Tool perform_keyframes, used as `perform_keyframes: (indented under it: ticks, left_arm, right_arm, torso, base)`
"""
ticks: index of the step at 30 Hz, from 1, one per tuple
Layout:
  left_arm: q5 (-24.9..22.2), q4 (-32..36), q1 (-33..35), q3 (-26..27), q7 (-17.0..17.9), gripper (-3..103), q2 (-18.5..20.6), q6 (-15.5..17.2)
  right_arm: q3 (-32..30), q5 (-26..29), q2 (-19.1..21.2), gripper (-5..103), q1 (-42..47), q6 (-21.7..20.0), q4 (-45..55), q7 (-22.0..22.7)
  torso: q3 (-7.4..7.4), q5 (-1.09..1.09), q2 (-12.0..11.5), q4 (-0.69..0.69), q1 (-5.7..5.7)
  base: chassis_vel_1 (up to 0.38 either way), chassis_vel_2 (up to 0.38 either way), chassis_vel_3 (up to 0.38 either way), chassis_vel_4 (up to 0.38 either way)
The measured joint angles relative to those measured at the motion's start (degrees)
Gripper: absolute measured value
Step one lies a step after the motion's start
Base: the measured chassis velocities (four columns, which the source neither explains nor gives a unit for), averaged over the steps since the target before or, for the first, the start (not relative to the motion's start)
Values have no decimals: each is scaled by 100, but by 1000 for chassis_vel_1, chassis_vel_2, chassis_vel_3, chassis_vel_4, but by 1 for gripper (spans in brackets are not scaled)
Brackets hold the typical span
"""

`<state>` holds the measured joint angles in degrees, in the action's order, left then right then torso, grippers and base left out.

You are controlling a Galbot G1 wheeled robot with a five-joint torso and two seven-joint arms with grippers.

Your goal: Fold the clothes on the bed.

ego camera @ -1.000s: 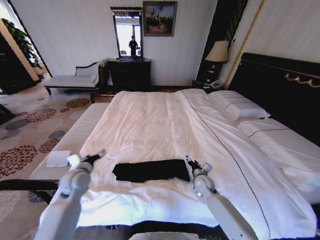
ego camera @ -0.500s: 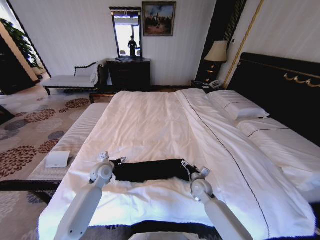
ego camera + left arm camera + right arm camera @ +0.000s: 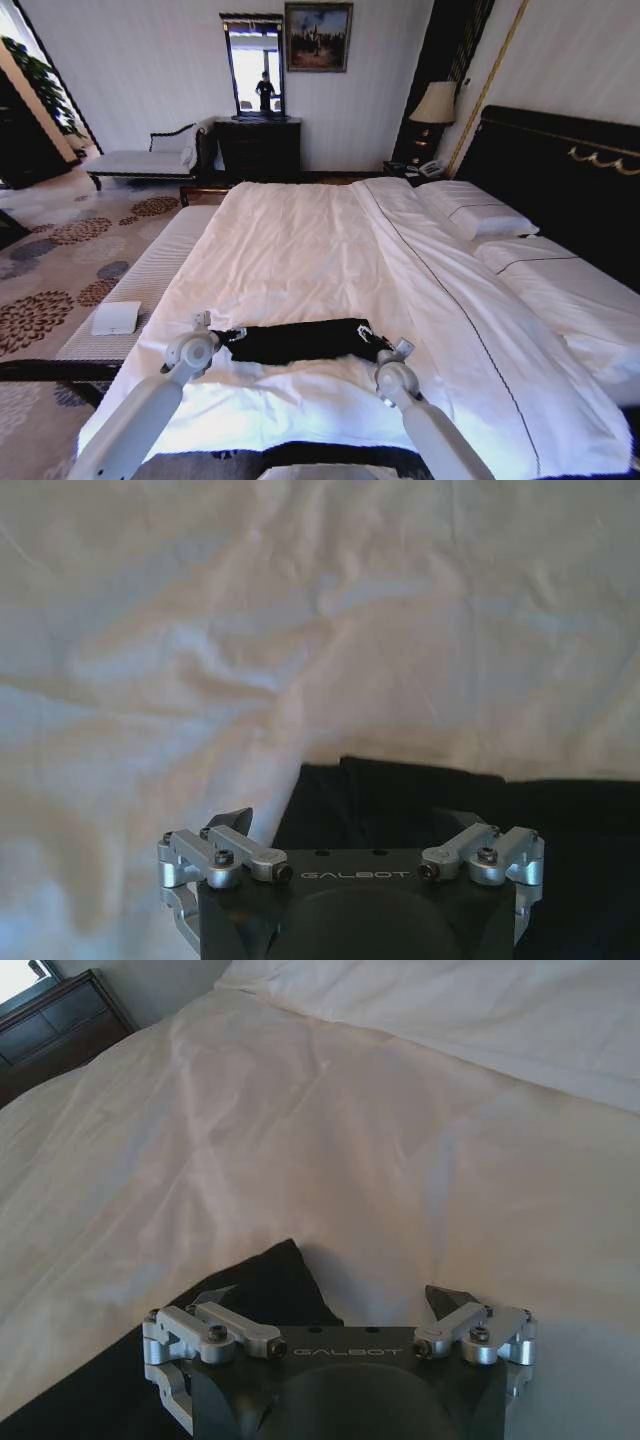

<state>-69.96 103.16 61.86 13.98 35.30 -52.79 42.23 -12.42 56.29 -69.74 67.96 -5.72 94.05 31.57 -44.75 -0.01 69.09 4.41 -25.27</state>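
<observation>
A black cloth (image 3: 296, 341) lies flat near the foot of the big white bed (image 3: 300, 240). The left gripper (image 3: 228, 334) and right gripper (image 3: 377, 344), fingers spread wide, sit at its 2 ends. A dark dresser (image 3: 259, 146) stands by the far wall.

Large bed (image 3: 300, 240): plain white sheets, one thin dark line running along the cover; white pillows (image 3: 475, 215); tall headboard (image 3: 560, 160) near-black with gold trim. Flat folded garment (image 3: 295, 340) solid black. Carpet (image 3: 60, 260) pale grey with dark maroon flower medallions. Walls white, faintly striped. Dresser (image 3: 258, 148) dark brown.
</observation>
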Motion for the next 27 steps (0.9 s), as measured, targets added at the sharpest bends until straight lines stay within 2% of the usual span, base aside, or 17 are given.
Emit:
perform_keyframes:
  ticks: [7,13,16,17,19,21,23,26,27]
  left_arm:
    - [-82,-4,111,-21,-56,100,68,-4]
    - [6,369,616,-21,-120,100,399,-9]
    - [554,855,1368,-5,-216,100,702,-12]
    - [554,855,1368,-5,-216,100,702,-12]
    - [890,1182,1870,69,-81,100,805,-12]
    - [1112,1454,2204,202,99,100,818,-12]
    - [1174,1539,2304,262,147,100,810,-12]
    - [1392,2101,2849,734,270,100,685,-11]
    - [1392,2101,2849,734,270,100,685,-11]
  right_arm:
    - [-28,-27,-2,100,58,-2,20,9]
    - [-84,-38,64,100,77,0,10,14]
    - [-116,-38,137,100,40,13,-58,14]
    - [-116,-38,137,100,40,13,-58,14]
    - [-127,-34,183,100,13,25,-98,14]
    - [-129,-31,213,100,-2,33,-130,12]
    - [-128,-30,220,100,-5,34,-140,10]
    - [-109,-27,251,100,-38,42,-179,3]
    - [-109,-27,251,100,-38,42,-179,3]
  torso:
    - [0,0,0,0,0]
    - [0,1,0,1,0]
    - [0,1,0,0,0]
    - [0,1,0,0,0]
    - [0,0,0,0,0]
    - [0,2,0,-1,0]
    - [0,1,0,0,0]
    - [0,2,0,0,0]
    - [0,2,0,0,0]
  base:
    - [0,0,0,0]
    - [0,0,0,0]
    - [0,0,0,0]
    - [0,0,0,0]
    - [0,0,0,0]
    - [0,0,0,0]
    - [0,0,0,0]
    - [0,0,0,0]
    - [0,0,0,0]
